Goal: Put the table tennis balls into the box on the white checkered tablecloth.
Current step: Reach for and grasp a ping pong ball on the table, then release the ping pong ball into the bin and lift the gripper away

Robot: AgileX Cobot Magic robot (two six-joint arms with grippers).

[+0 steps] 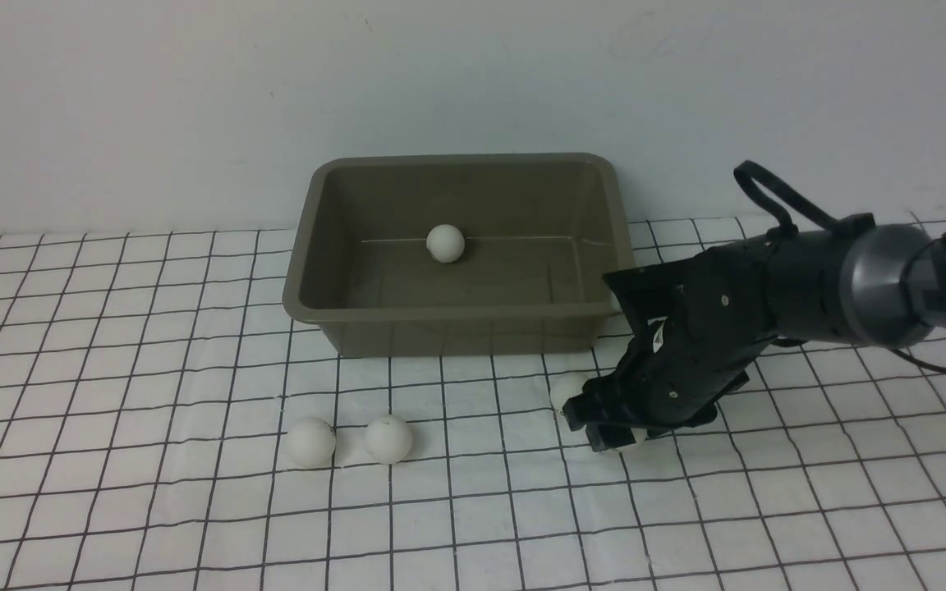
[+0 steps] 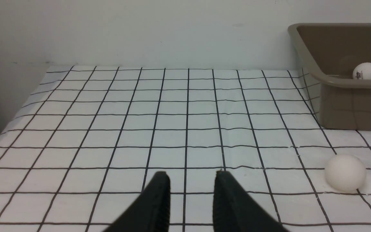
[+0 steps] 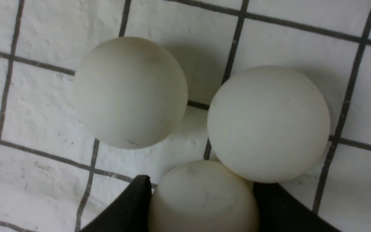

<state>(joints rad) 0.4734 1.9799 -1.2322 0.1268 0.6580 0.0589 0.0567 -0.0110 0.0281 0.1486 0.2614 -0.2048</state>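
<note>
A plain, pale grey-white wall [image 1: 194, 98] fills the background, evenly lit.

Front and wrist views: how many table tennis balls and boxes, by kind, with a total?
Table tennis balls: 6 (1 in the box, 2 loose on the tablecloth, 3 by the right gripper)
Box: 1
Total: 7

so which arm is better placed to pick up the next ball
right: the right gripper is down on the tablecloth with a ball pinched between its jaws; the left gripper hangs open over bare cloth, nothing between its jaws
</note>
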